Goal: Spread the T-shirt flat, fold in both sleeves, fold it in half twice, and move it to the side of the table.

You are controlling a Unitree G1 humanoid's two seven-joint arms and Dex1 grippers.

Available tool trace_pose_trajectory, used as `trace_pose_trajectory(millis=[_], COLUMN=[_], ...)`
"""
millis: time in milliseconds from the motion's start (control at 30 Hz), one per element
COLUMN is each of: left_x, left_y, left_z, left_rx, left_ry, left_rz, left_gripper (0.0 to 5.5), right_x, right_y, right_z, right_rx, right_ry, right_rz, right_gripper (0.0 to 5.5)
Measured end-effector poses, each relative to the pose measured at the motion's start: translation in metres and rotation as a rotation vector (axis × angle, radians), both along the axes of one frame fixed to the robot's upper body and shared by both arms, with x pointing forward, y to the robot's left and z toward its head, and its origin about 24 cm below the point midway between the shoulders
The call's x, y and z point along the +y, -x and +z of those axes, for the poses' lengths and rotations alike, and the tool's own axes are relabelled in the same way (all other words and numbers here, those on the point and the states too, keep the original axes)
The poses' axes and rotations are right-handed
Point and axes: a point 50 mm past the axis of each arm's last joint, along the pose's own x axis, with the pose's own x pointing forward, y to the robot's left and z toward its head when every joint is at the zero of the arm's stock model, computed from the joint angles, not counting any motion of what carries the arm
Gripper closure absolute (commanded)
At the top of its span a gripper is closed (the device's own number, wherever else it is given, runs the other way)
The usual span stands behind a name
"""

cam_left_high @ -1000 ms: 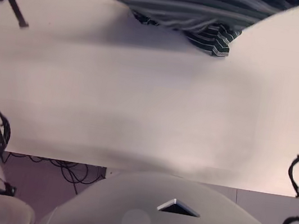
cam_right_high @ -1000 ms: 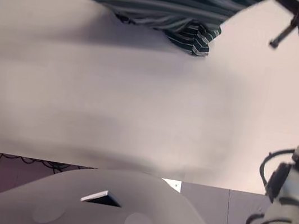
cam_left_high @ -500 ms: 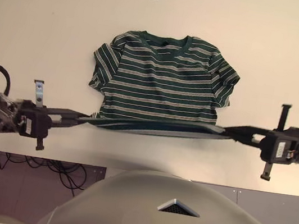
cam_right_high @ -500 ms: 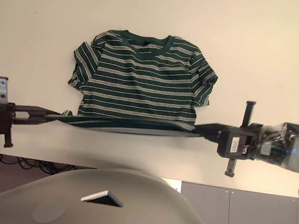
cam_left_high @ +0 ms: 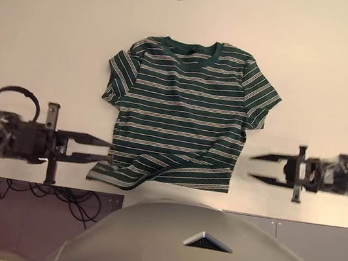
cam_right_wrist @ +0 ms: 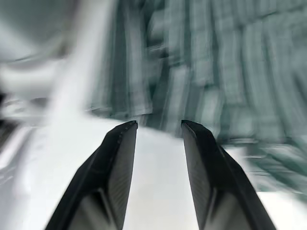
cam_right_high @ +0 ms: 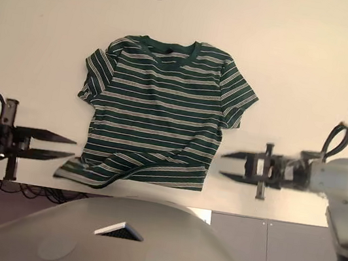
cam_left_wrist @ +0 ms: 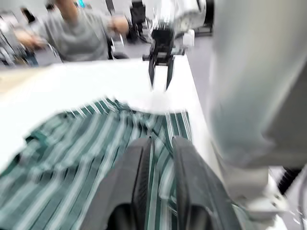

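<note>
Now: striped T-shirt lies spread near the middle of the white table, collar toward the far side, both sleeves out, lower left hem corner rumpled and turned over. Left gripper sits just beside that corner, fingers spread. Right gripper is near the right hem, clear of the cloth, fingers likewise apart.
</note>
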Motion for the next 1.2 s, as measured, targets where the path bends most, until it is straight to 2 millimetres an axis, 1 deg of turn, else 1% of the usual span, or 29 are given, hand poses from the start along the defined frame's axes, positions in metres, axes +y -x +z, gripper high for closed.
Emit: trace_pose_trajectory(millis=[33,100,167,200,233,267,333,367,400,433,467,533,567,600,633,700,767,867,933,1000,1067,1133,1200], left_x=[0.001,0.005,0.006,0.004,-0.001,-0.006,-0.030,-0.048,-0.071,-0.084,-0.103,-0.122,-0.134,-0.142,-0.152,-0.161,-0.169,-0.178,-0.180,-0.185,-0.189,-0.191,-0.190], left_y=[-0.005,-0.008,-0.012,-0.017,-0.029,-0.037,-0.059,-0.066,-0.069,-0.070,-0.071,-0.069,-0.066,-0.062,-0.058,-0.055,-0.057,-0.060,-0.060,-0.071,-0.080,-0.081,-0.078], left_z=[0.005,0.016,0.027,0.030,0.028,0.024,-0.001,-0.015,-0.029,-0.036,-0.045,-0.055,-0.064,-0.072,-0.081,-0.091,-0.101,-0.118,-0.130,-0.132,-0.133,-0.134,-0.135], left_rx=[-0.015,-0.030,-0.047,-0.059,-0.076,-0.084,-0.109,-0.119,-0.118,-0.122,-0.118,-0.116,-0.106,-0.088,-0.070,-0.052,-0.051,-0.028,-0.020,-0.074,-0.085,-0.077,-0.049], left_ry=[0.021,0.074,0.139,0.144,0.103,0.069,-0.019,-0.038,-0.025,-0.019,-0.019,-0.024,-0.047,-0.061,-0.077,-0.094,-0.126,-0.172,-0.207,-0.227,-0.230,-0.232,-0.226], left_rz=[0.006,-0.002,-0.009,0.008,0.050,0.081,0.139,0.133,0.104,0.089,0.064,0.022,-0.021,-0.055,-0.096,-0.125,-0.125,-0.134,-0.134,-0.106,-0.084,-0.097,-0.132], left_gripper=[4.74,4.74,4.74,4.74,4.92,5.01,5.35,5.47,5.47,5.47,5.47,5.47,5.47,5.47,5.47,5.47,5.47,5.47,5.47,5.47,5.47,5.47,5.47], right_x=[0.006,0.019,0.028,0.033,0.037,0.041,0.052,0.059,0.066,0.067,0.070,0.067,0.064,0.065,0.071,0.076,0.082,0.091,0.091,0.089,0.090,0.090,0.091], right_y=[-0.014,-0.026,-0.036,-0.041,-0.046,-0.050,-0.064,-0.072,-0.080,-0.084,-0.092,-0.096,-0.100,-0.104,-0.114,-0.125,-0.135,-0.144,-0.147,-0.148,-0.148,-0.148,-0.148], right_z=[0.002,-0.001,-0.013,-0.019,-0.026,-0.028,-0.039,-0.046,-0.053,-0.058,-0.065,-0.075,-0.086,-0.088,-0.090,-0.093,-0.093,-0.095,-0.095,-0.097,-0.097,-0.098,-0.098], right_rx=[-0.054,-0.075,-0.071,-0.075,-0.089,-0.109,-0.154,-0.170,-0.178,-0.182,-0.185,-0.177,-0.174,-0.189,-0.207,-0.221,-0.231,-0.238,-0.243,-0.232,-0.233,-0.236,-0.234], right_ry=[-0.058,-0.126,-0.141,-0.140,-0.116,-0.121,-0.101,-0.091,-0.088,-0.080,-0.063,-0.017,0.043,0.051,0.072,0.106,0.109,0.113,0.114,0.120,0.115,0.111,0.108], right_rz=[-0.051,-0.086,-0.122,-0.133,-0.137,-0.146,-0.152,-0.152,-0.152,-0.148,-0.158,-0.148,-0.146,-0.142,-0.140,-0.141,-0.154,-0.171,-0.174,-0.182,-0.179,-0.173,-0.174], right_gripper=[4.51,4.96,5.36,5.48,5.50,5.50,5.50,5.50,5.50,5.50,5.50,5.50,5.50,5.50,5.50,5.50,5.50,5.50,5.50,5.50,5.50,5.50,5.50])
